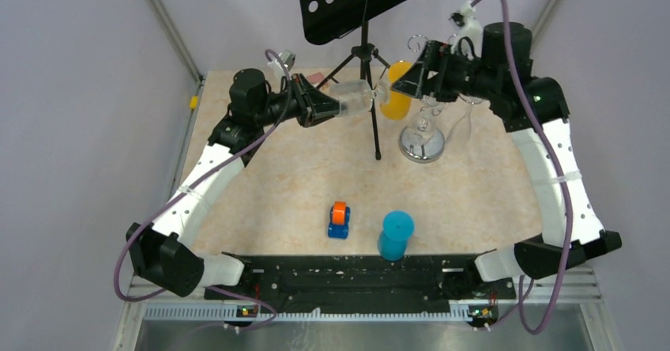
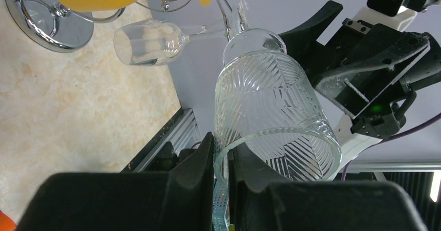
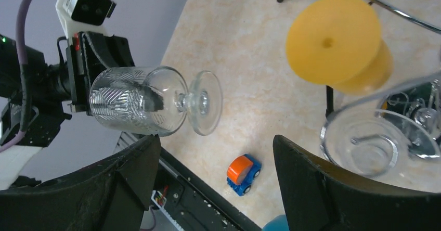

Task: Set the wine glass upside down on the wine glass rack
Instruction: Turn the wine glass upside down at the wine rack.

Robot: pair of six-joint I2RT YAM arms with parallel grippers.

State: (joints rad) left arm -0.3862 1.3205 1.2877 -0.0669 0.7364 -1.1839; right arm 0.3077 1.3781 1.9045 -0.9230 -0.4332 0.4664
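Held horizontal in the air: wine glass (image 1: pixel 353 96), left of the wine glass rack (image 1: pixel 421 141) and clear of the bench (image 1: pixel 276 177). Left gripper (image 2: pixel 221 155) fingers pinching the bowl wall at the rim, one inside and one outside, leaving stem and foot free and pointed toward the rack. Right gripper (image 3: pixel 216 155) fingers spread wide, empty, on the rack side of the foot and just short of it (judged: handover, to take the stem so the bowl can hang down). Yellow glass (image 3: pixel 333 38) hanging foot-up on the rack, so a free hook needed. Glass not yet on rack.
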